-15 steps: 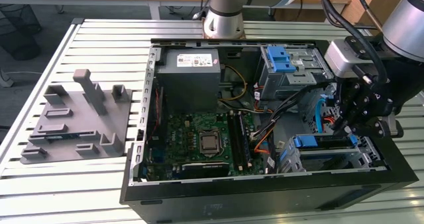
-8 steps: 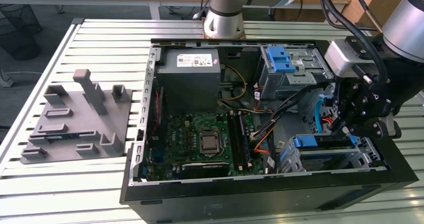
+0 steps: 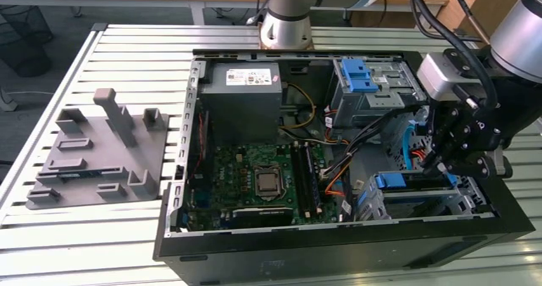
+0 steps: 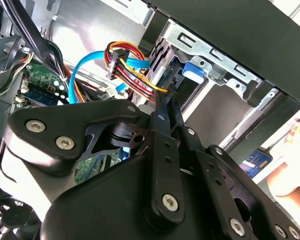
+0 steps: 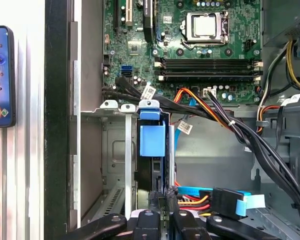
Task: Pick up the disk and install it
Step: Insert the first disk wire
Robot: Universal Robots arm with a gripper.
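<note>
1. The disk is seen standing in the lower drive cage, blue end up, apparently seated.
2. The claw is pressed together beside its rear edge – nothing is pinched.
3. The cable bundle could be snagged – it lies just beside the claw.

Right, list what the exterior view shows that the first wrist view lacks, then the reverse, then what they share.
The exterior view adds the grey fixture on the slatted table, the grey power-supply box and the arm's base behind the case. The first wrist view adds a phone lying outside the case wall. Shared: the motherboard, the disk standing in the lower drive cage with its blue end showing, and the gripper close beside it.
</note>
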